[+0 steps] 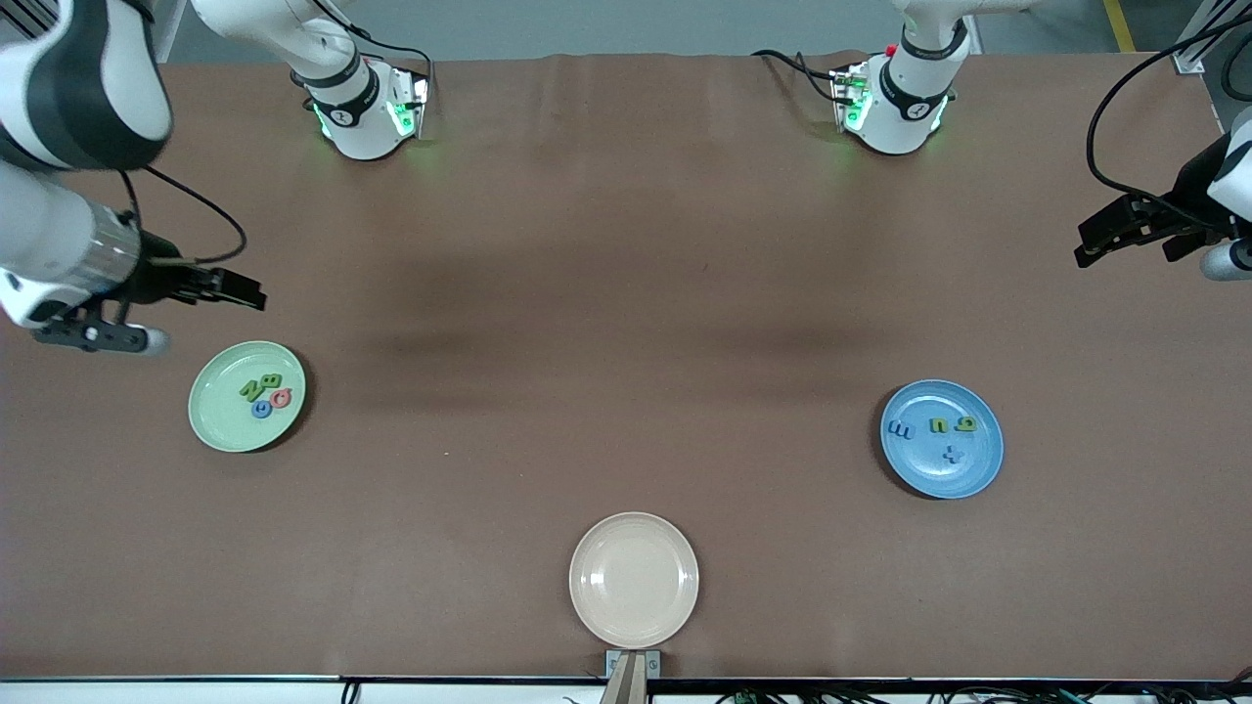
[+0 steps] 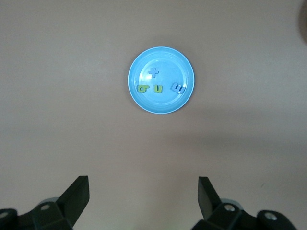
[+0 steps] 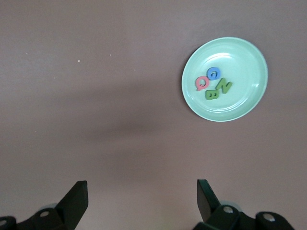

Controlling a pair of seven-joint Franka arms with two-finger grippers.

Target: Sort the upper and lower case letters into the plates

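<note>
Both grippers, left (image 2: pixel 143 197) and right (image 3: pixel 142 199), hang open and empty; letters (image 1: pixel 264 395) seemingly all sit in plates (image 1: pixel 941 469), so retreat high.

Letters lie in the pale green plate (image 1: pixel 220 425) and blue plate (image 1: pixel 968 469).

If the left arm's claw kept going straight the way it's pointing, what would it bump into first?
Probably just the bare brown table. The left gripper is open, empty and aimed down at the tabletop. The blue plate with its letters lies ahead of the fingers, apparently off that line, though depth is hard to judge.
</note>
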